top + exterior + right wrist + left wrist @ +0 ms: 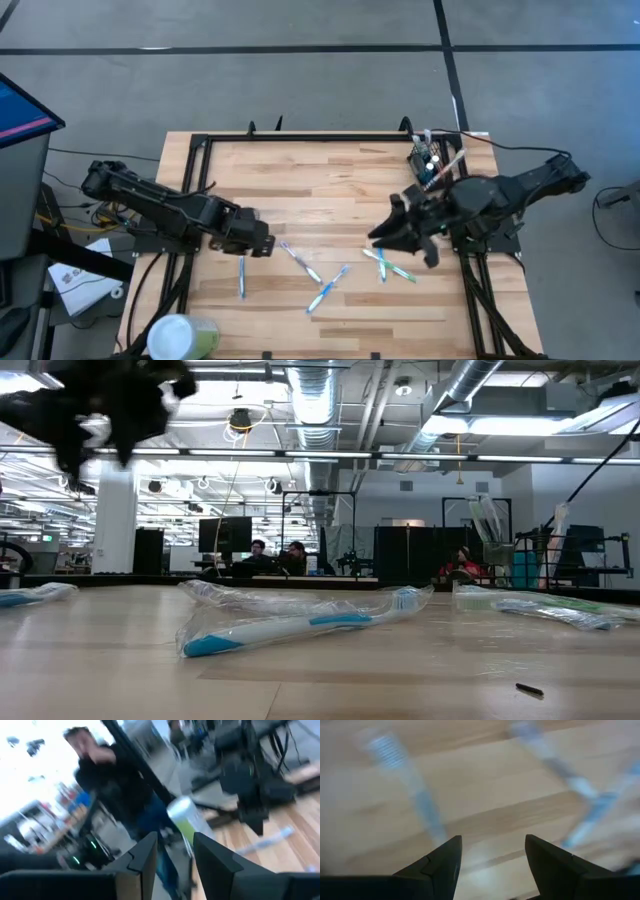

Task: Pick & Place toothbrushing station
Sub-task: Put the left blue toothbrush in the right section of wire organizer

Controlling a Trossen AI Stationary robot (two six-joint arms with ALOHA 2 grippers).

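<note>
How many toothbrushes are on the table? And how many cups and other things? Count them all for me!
Wrapped toothbrushes: 5
Green cup with white lid: 1
Black toothbrush holder: 1
Total: 7 things
</note>
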